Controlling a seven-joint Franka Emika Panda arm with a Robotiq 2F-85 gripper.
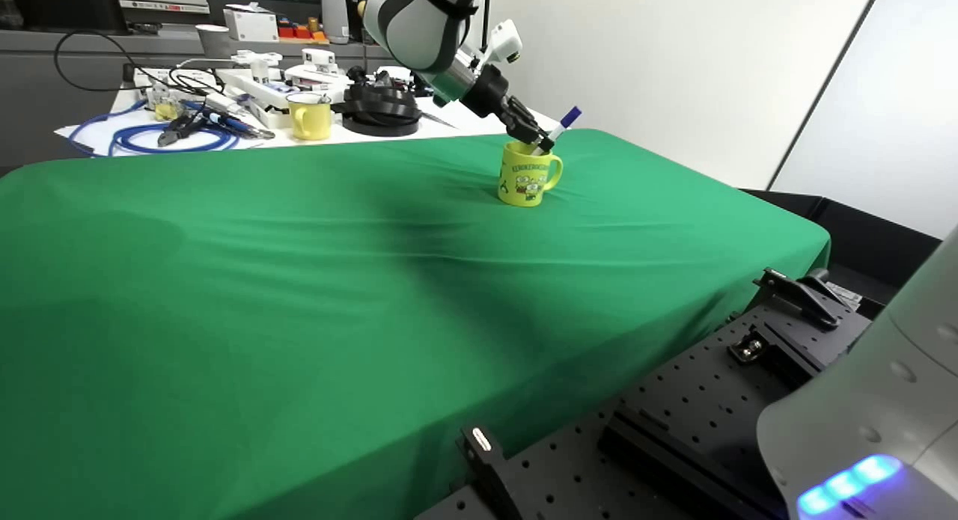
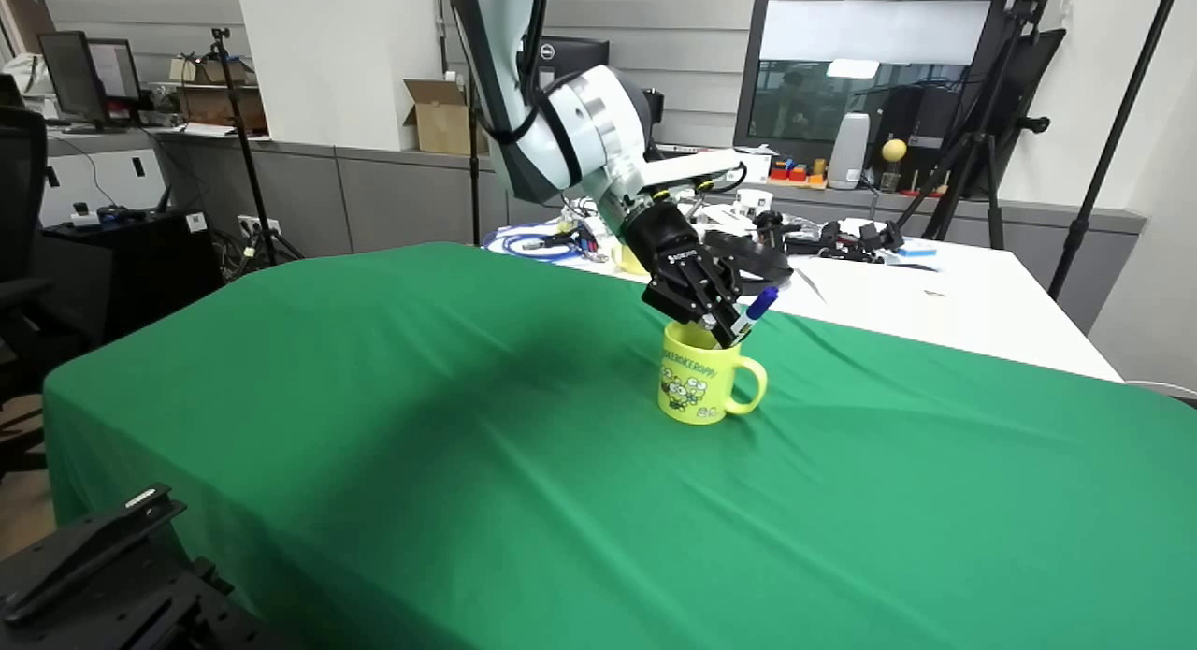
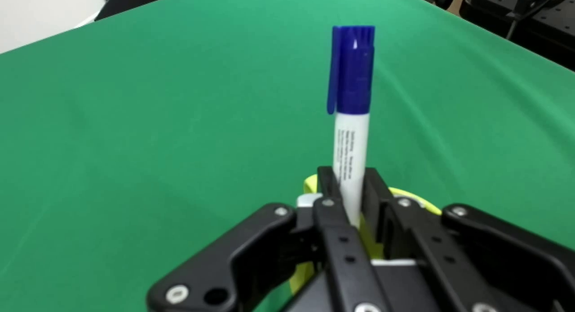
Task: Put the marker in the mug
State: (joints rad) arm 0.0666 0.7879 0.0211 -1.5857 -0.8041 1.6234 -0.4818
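The marker (image 1: 559, 129), white with a blue cap, is held by my gripper (image 1: 545, 141) above the yellow mug (image 1: 519, 179). It leans, cap end up. In both exterior views the fingertips are at the mug's mouth; the marker (image 2: 754, 311) also shows beside the gripper (image 2: 727, 332) over the mug (image 2: 694, 381), which stands upright with its handle to the right. In the wrist view the gripper (image 3: 348, 179) is shut on the white barrel of the marker (image 3: 352, 128). Its lower end is hidden by the fingers and mug. The mug's rim (image 3: 415, 197) shows behind the fingers.
A paler yellow cup (image 1: 310, 122), a blue cable (image 1: 135, 140) and black parts (image 1: 382, 108) lie on the white table (image 2: 898, 304) behind the green cloth (image 1: 299, 280). A black perforated plate (image 1: 673, 400) borders the cloth.
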